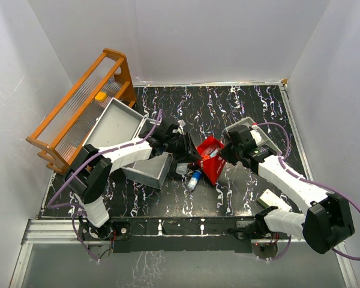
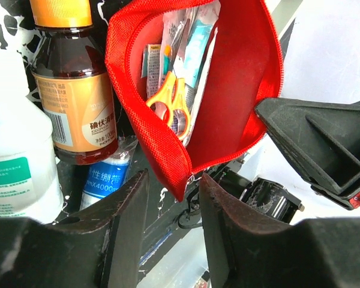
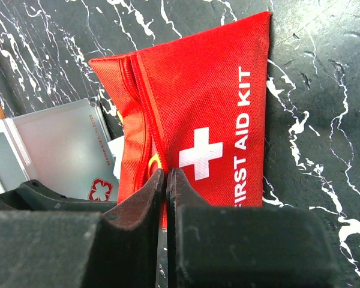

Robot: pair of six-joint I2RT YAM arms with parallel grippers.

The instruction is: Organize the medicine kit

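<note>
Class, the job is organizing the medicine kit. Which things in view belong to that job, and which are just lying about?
Belong: medicine kit, red First Aid Kit pouch, yellow-handled scissors, brown bottle, white bottle, bandage roll.
Lying about: orange rack; perhaps the small white box.

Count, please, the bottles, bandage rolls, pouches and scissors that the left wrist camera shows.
Bottles: 2 (brown bottle, white bottle)
Bandage roll: 1
Red pouch: 1
Yellow scissors: 1 pair
Total: 5
</note>
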